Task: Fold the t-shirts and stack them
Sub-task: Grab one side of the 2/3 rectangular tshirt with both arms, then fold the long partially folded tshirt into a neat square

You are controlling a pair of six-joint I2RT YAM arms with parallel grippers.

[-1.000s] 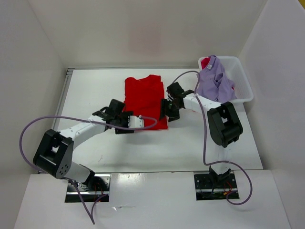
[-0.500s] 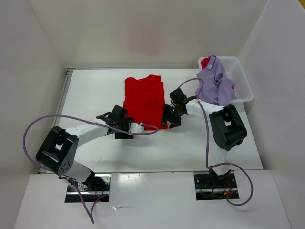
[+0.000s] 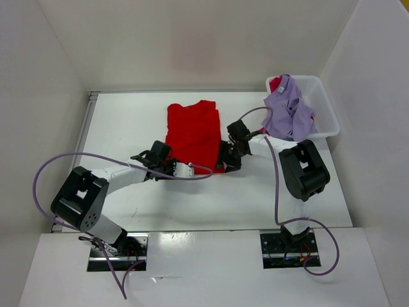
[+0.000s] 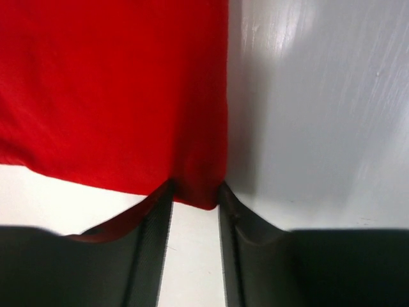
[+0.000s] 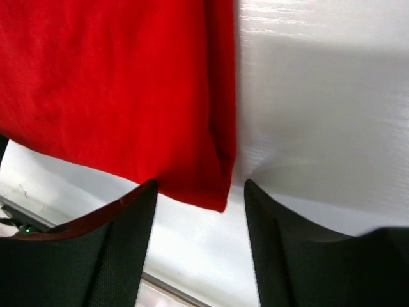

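Note:
The bright red t-shirt (image 3: 192,131) lies flat on the table, in a rough rectangle. My left gripper (image 3: 171,165) is at its near left corner; in the left wrist view the gripper (image 4: 195,192) is still open around that corner of the red cloth (image 4: 115,96). My right gripper (image 3: 225,165) is at the near right corner; in the right wrist view it (image 5: 199,192) is open, with the corner of the shirt (image 5: 115,83) between the fingers and touching neither. The pale lavender t-shirt (image 3: 287,112) hangs over the bin, with the crimson t-shirt (image 3: 275,83) behind it.
The white plastic bin (image 3: 326,115) stands at the back right corner of the table. White walls close in the table on the left, back and right. Purple cables loop from both arms over the near part of the table.
Both grippers have come down to the near corners of the red t-shirt. The left one is still open around its corner. The shirt has not moved.

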